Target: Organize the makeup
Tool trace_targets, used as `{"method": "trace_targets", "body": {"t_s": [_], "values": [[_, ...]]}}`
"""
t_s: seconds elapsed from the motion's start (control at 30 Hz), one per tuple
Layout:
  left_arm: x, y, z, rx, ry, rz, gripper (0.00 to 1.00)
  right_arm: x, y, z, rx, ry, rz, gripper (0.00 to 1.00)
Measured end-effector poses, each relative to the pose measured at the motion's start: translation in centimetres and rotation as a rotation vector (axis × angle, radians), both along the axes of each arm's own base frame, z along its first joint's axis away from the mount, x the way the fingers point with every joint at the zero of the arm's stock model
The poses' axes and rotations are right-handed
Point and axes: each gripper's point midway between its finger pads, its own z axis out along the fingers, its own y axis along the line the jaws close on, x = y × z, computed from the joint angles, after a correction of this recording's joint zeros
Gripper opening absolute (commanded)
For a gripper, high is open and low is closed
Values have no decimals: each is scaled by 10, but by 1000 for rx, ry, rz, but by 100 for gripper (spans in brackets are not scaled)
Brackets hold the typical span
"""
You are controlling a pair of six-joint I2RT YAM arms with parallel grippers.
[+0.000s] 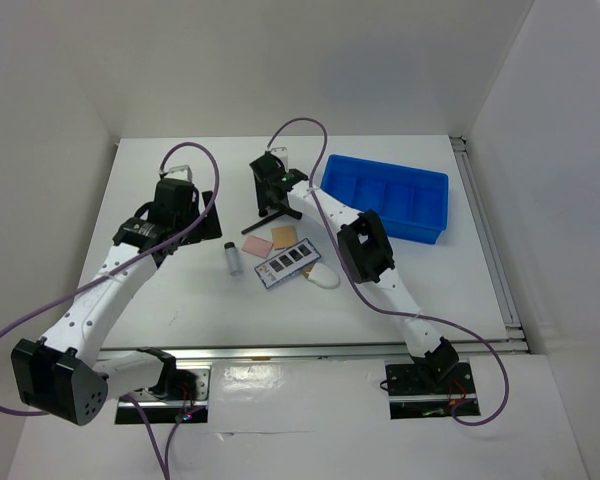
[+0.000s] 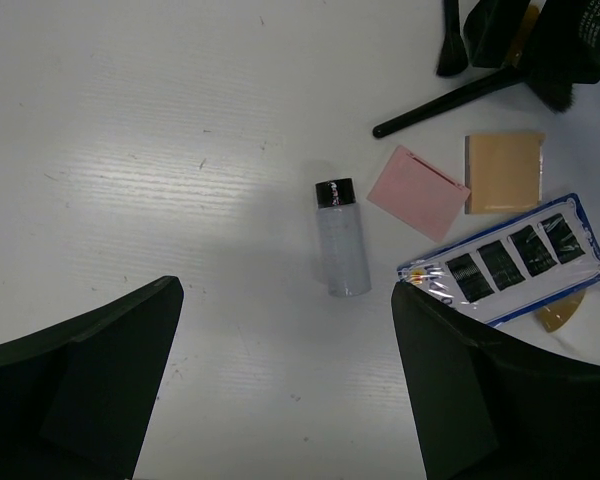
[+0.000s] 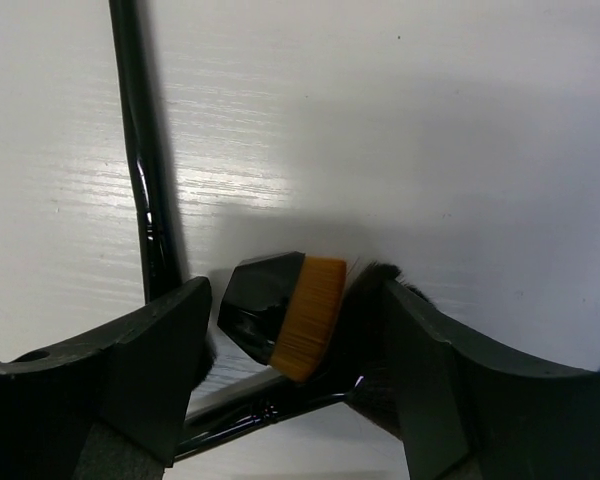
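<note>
Top external view has the white oval sponge (image 1: 322,277) nearest, against the dark palette (image 1: 283,263), with the clear vial (image 1: 232,258) lying to their left. Just beyond sit the pink pad (image 1: 257,245) and tan pad (image 1: 283,237). The left gripper (image 2: 285,290) hangs wide open and empty near the vial. Farther back, the right gripper (image 3: 295,290) stands spread astride an orange-bristled head among the two black brushes (image 1: 276,211). The blue tray (image 1: 385,195) sits to the right.

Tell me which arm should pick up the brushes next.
Right. The right pincer is open astride the orange brush head, with the blue tray nearby. The left pincer hovers open above the vial, farther from the brushes.
</note>
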Motion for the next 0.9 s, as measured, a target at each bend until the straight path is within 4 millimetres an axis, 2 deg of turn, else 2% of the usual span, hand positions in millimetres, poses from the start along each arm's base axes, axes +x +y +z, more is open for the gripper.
{"method": "trace_targets", "body": {"t_s": [0.1,0.2,0.73,0.9], "values": [[0,0,-2,2,7,-1,100,1,-1,-1,-6,-5,-4,73],[1,0,-6,5,18,-1,100,3,-1,0,-11,-17,1,65],[2,-2,-11,5,37,-7,100,8,4,11,-16,-52,24,65],[2,-3,-12,3,40,-9,100,7,4,11,-20,-52,30,58]]}}
